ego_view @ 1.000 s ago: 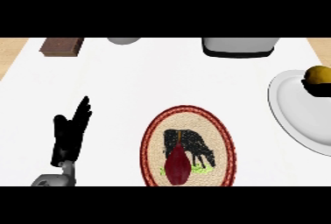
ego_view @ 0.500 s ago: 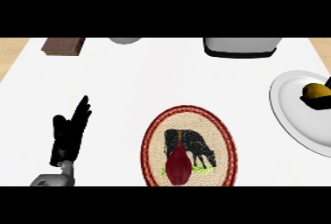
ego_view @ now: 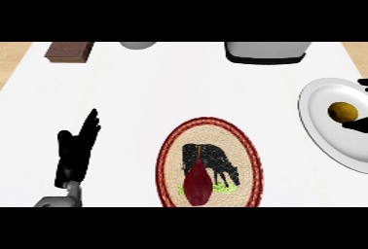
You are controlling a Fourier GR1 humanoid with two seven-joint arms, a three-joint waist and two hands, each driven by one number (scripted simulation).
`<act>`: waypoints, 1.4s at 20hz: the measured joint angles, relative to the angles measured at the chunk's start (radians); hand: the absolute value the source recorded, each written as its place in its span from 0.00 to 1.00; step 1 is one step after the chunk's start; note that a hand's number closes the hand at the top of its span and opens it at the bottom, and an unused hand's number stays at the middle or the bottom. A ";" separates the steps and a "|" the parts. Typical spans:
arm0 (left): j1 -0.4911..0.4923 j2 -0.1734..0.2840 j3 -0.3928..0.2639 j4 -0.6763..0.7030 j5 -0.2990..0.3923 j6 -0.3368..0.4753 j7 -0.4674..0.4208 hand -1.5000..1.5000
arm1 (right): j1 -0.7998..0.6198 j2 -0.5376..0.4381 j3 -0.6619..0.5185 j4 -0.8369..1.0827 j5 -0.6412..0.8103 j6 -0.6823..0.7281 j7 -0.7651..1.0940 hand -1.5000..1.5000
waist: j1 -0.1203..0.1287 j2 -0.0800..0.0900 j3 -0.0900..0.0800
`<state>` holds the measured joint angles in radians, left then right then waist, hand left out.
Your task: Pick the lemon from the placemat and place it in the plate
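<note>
Across the whole view stretches a smooth white counter (ego_view: 165,87), with a strip of pale wood showing past its far corners. Everything below is placed against the oval placemat (ego_view: 210,163), which lies near the counter's front edge, a little right of centre.

Right of the placemat and slightly farther back, a glossy white round plate (ego_view: 323,131) runs off the view's right edge. The placemat itself is woven, with a dark red braided border, a tan ring of coiled fibre and a cream middle bearing a black cow on a patch of green. Far behind it and to the right sits a rounded white vessel on a dark base (ego_view: 267,51), cut off by the top of the view. Left of the placemat, near the front edge, the left hand (ego_view: 75,151) rests on its grey forearm, black fingers straight and pressed together, pointing away, holding nothing. On the placemat's front half lies a dark red, teardrop-shaped thing (ego_view: 197,184), smooth and pointed toward the cow. Far behind and to the left is a brown rectangular block (ego_view: 69,51), and beside it a small grey rounded thing (ego_view: 138,44).

The lemon (ego_view: 343,112), small, yellow and oval, lies on the plate. Black fingertips of the right hand (ego_view: 357,126) show just beside it at the view's edge; whether they pinch it I cannot tell.
</note>
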<state>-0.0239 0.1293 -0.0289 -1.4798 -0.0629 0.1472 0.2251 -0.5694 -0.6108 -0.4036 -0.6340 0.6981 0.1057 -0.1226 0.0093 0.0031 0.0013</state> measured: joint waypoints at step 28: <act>-0.009 -0.018 0.021 -0.010 -0.023 -0.013 0.014 0.50 | 0.123 -0.024 -0.237 0.076 -0.515 0.160 -0.396 0.00 | -0.004 -0.002 -0.001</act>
<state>-0.0327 0.1117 -0.0083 -1.4899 -0.0860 0.1339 0.2392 -0.4462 -0.6345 -0.6404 -0.5581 0.1829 0.2656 -0.5185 0.0051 0.0007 0.0003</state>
